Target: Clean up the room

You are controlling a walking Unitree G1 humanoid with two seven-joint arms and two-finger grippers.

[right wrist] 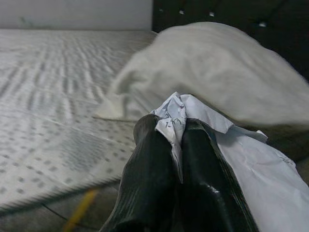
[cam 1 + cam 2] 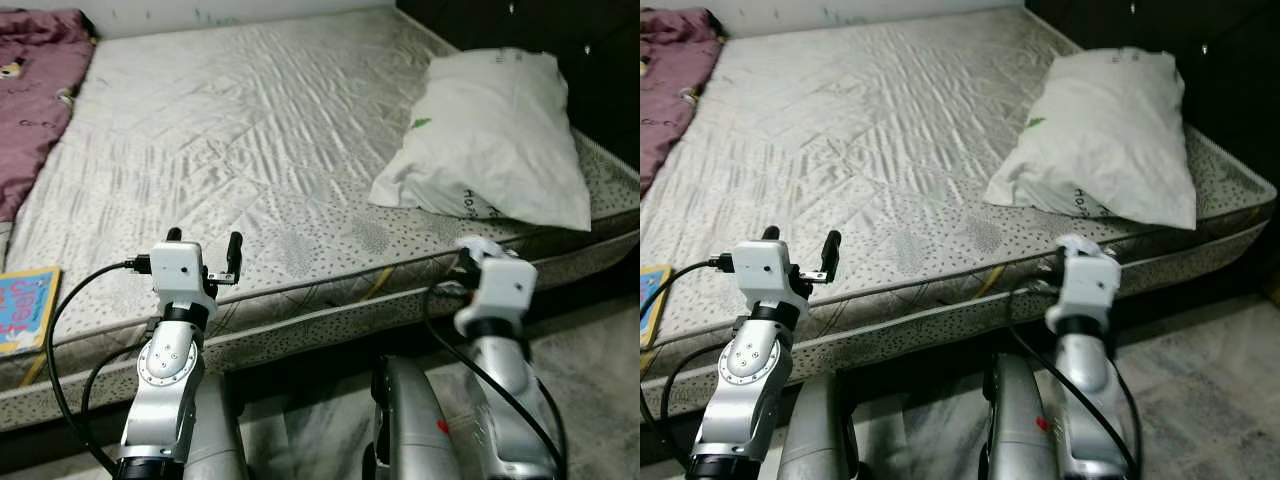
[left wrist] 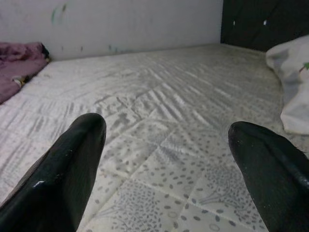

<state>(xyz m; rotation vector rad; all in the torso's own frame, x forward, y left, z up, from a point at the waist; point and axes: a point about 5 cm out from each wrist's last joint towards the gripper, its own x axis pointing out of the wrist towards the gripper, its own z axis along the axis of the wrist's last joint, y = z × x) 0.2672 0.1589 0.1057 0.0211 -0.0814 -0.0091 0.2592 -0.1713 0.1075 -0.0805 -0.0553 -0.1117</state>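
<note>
1. At the mattress's (image 2: 250, 150) near edge, the right gripper (image 1: 176, 133) is pinching a crumpled white paper (image 1: 241, 159) tight between its fingers.
2. Beside it, the left gripper (image 2: 205, 250) is hovering over the same edge, fingers spread wide and holding nothing.
3. Toward the far right corner, a white pillow (image 2: 490, 135) is lying; a purple blanket (image 2: 35, 90) is bunching at the left edge, a book (image 2: 25, 305) near the left corner.

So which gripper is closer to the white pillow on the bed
Right. The right gripper, shut on crumpled paper, sits just before the pillow; the left gripper is open, across the mattress edge.
</note>
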